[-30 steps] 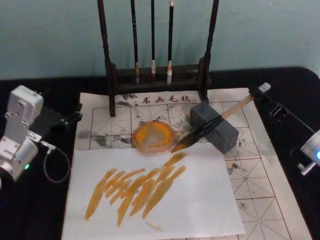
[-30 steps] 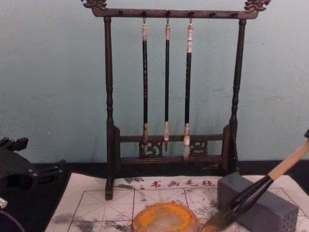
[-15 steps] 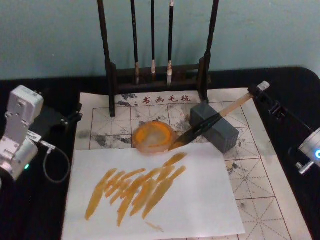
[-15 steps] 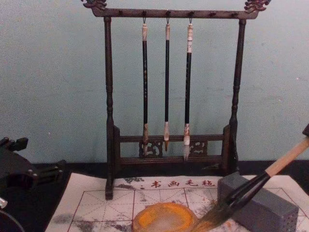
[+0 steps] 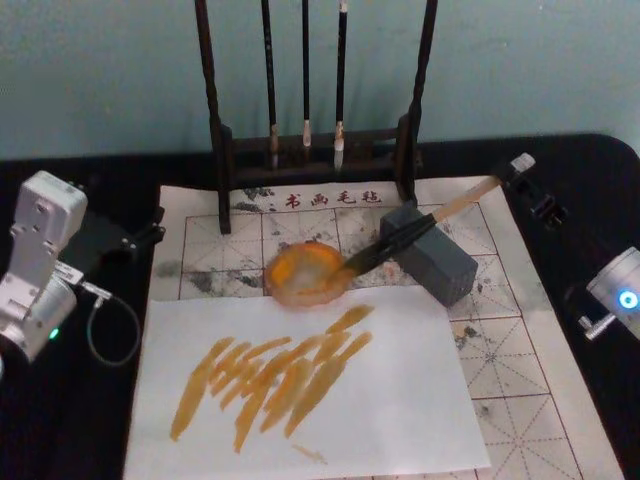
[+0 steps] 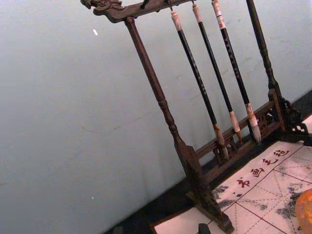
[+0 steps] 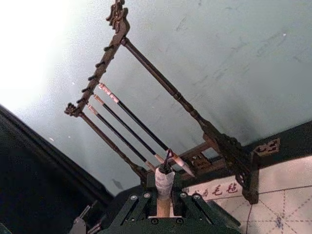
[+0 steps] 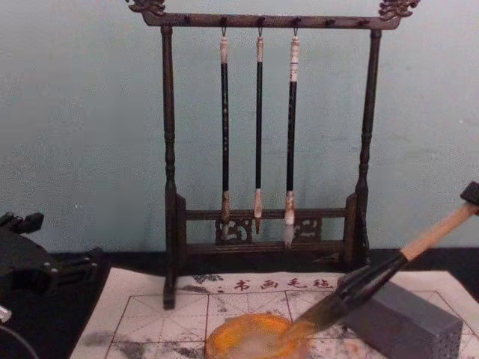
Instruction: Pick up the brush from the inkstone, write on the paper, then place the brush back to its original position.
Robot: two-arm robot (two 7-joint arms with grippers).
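**Right arm.** The right gripper (image 5: 522, 168) is at the far right of the black bench (image 5: 60, 420). Its fingers are clenched on the top of the large tan-shafted calligraphy brush (image 5: 420, 228). In the right wrist view, the white-wrapped end with its loop stands up between them.

**Brush.** The shaft is tan wood above and glossy black below, ending in dark, bushy bristles tinged orange at the tip. The brush slants down from the gripper and crosses the top of the grey rectangular block (image 5: 440, 262). Whether it touches the block cannot be told. The bristles sit in the orange round dish (image 5: 300, 275).

**Paper.** The off-white sheet with a reddish-brown grid (image 5: 500, 340) lies flat under the dish and block. It has red characters along its far edge and grey smudges. A plain white sheet with orange strokes (image 5: 400, 400) lies on its near part.

**Behind.** Three thin black-shafted brushes (image 8: 258, 127) hang in the dark wooden rack (image 8: 170, 187).

**Left arm.** The left gripper (image 5: 105, 240) is parked at the left, beside the paper. It is open and empty.
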